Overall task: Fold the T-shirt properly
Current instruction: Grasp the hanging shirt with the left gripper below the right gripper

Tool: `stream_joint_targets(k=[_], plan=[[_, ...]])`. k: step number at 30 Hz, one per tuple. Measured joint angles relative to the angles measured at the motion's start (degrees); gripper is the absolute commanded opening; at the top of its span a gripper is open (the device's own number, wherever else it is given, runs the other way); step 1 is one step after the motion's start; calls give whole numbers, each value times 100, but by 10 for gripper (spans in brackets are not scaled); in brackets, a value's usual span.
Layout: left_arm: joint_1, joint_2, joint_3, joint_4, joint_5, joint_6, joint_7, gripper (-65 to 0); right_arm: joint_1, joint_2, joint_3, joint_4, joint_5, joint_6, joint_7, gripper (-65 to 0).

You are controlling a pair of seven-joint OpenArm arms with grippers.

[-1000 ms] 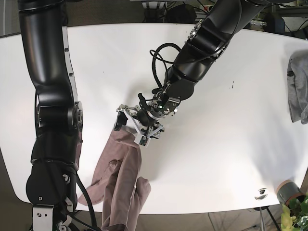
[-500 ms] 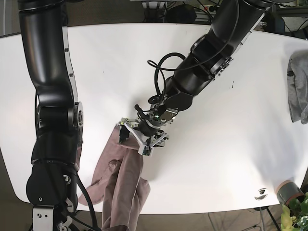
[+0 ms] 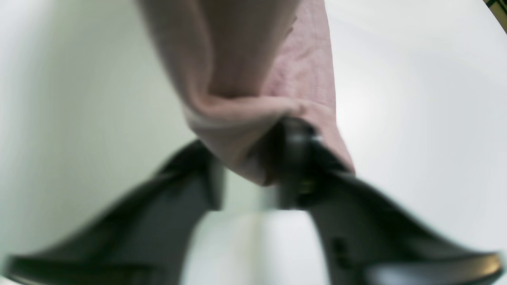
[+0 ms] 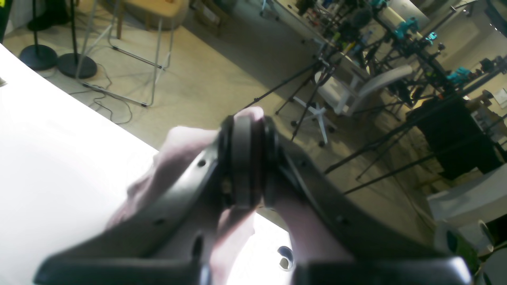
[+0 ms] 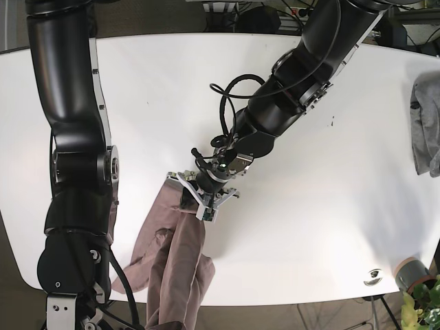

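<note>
Far left of the base view we have the right arm (image 5: 75,172) standing tall down the table's edge, its gripper out of that frame; over on its wrist camera the right gripper (image 4: 247,158) is pinched tight on pale pink cloth, fabric bulging out on the left side of the closed pads. Moving right, there's the pink T-shirt (image 5: 172,268), bunched into a long rumpled strip running from the front edge of the white table (image 5: 151,89) up toward the middle, part of it held up in the air by the right gripper. At its upper end we meet the left gripper (image 5: 201,196), reaching down from the far right side; on the left wrist camera, blurred as it is, its fingers (image 3: 293,158) are closing in on a thick fold of the shirt's hem, cloth between them with a gap remaining on one side. Further right, bare tabletop, then a grey garment (image 5: 426,127) lying at the table's right edge.
</note>
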Motion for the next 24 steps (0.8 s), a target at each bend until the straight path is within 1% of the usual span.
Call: stream_joint_targets(k=[3, 4, 11, 13, 15, 18, 20, 23, 24], plan=[[0, 0, 0, 0, 2, -33, 0, -644, 0, 0, 0, 0, 0, 0, 0, -629], [0, 0, -2, 0, 2, -31, 0, -650, 0, 0, 0, 0, -2, 0, 0, -629], [0, 0, -52, -2, -2, -28, 0, -650, 74, 15, 0, 0, 0, 4, -4, -629], [13, 2, -181, 22, 0, -26, 11, -650, 118, 11, 105, 0, -15, 2, 7, -629], [42, -35, -483, 214, -7, 85, 70, -650, 146, 4, 308, 4, -22, 0, 26, -629], [48, -339, -750, 713, 0, 37, 269, -650, 146, 140, 382, 4, -31, -20, 37, -629], [15, -688, -885, 1097, -9, 28, 444, -650, 142, 258, 404, -4, -39, -24, 11, -629], [17, -1182, -1141, 1547, -22, 66, 608, -650, 111, 326, 452, -7, -111, -66, 4, -629], [24, -1351, -1268, 1751, -7, 120, 767, -650, 105, 350, 446, -2, -122, -57, 2, -629]])
